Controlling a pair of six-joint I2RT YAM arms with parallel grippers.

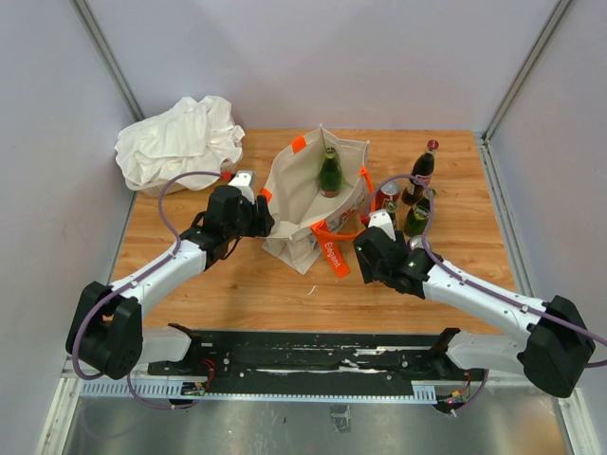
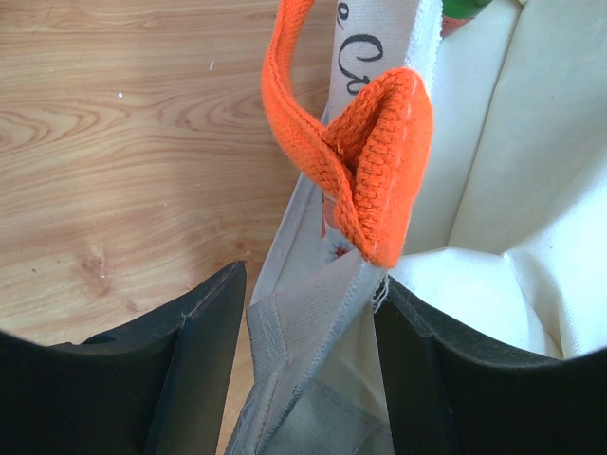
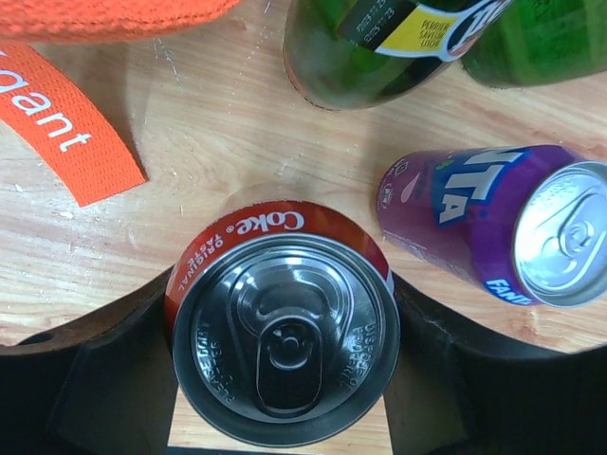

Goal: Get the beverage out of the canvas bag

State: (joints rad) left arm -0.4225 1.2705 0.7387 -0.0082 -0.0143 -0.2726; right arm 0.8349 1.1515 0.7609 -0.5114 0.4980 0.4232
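I count one canvas bag (image 1: 303, 204), four bottles and two cans. The bag stands open mid-table with a single green bottle (image 1: 329, 173) upright inside it.

Just right of the bag stand a dark red-capped bottle (image 1: 424, 169), two more green bottles (image 1: 417, 216), a purple Fanta can (image 3: 474, 223) and a red can reading "Coke Original Taste" (image 3: 285, 332).

My right gripper (image 3: 285, 308) is pressed against that Coke can, one finger on each side. My left gripper (image 2: 311, 303) straddles the bag's rim beside an orange handle (image 2: 370, 161). Fabric fills the gap, but I cannot tell whether I am pinching it.

An orange strap tag (image 3: 66, 118) carries white letters ending "ant". A white cloth heap (image 1: 180, 142) lies at the far left.
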